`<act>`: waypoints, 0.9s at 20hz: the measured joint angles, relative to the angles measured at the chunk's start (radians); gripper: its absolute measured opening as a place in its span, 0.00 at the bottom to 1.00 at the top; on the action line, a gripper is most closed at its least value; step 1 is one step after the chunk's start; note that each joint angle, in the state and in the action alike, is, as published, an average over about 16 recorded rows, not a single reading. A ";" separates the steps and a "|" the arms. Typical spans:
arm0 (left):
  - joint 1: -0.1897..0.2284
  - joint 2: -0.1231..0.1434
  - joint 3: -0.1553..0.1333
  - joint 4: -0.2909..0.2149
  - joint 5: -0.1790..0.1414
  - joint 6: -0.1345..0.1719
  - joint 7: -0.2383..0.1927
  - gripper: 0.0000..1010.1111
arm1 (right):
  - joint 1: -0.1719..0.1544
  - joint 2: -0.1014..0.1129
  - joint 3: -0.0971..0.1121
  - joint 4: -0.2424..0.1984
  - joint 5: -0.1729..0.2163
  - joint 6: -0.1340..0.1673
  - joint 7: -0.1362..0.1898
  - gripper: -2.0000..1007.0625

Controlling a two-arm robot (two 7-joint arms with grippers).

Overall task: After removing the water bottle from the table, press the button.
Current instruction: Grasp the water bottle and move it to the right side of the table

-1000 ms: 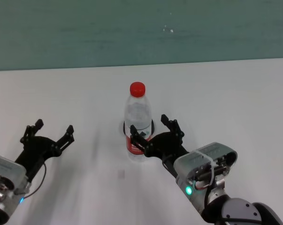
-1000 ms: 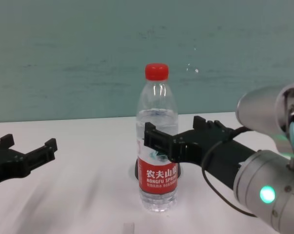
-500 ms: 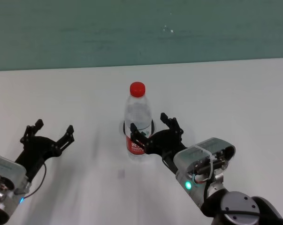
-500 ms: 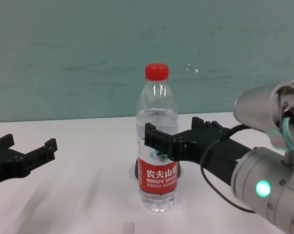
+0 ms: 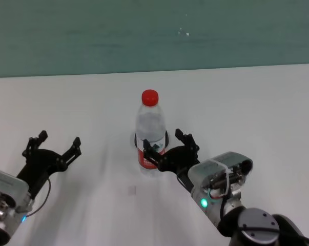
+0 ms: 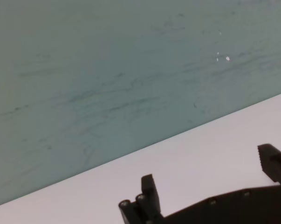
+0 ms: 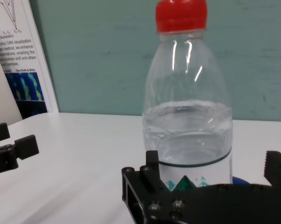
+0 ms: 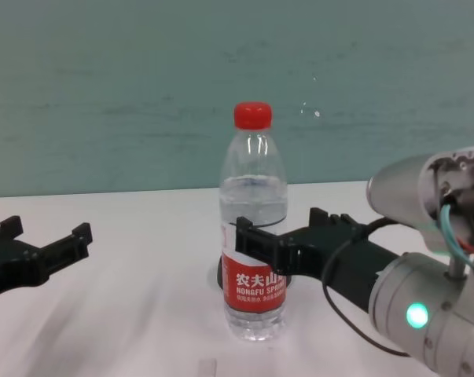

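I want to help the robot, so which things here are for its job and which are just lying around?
For the job: water bottle, button mostly hidden behind it, table, right gripper open at the bottle.
Just there: left gripper parked on the left, poster, little scrap on the table, green wall.

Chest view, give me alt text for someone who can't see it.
The right gripper, jaws open, is at the label of an upright water bottle with a red cap, standing on the white table. The left gripper rests open at the left edge.
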 joint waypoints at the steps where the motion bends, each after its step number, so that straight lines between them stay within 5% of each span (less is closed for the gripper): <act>1: 0.000 0.000 0.000 0.000 0.000 0.000 0.000 0.99 | 0.003 0.000 0.000 0.005 0.001 0.001 0.000 0.99; 18: 0.000 0.000 0.000 0.000 0.000 0.000 0.000 0.99 | 0.082 -0.003 -0.009 0.096 0.023 0.004 0.021 0.99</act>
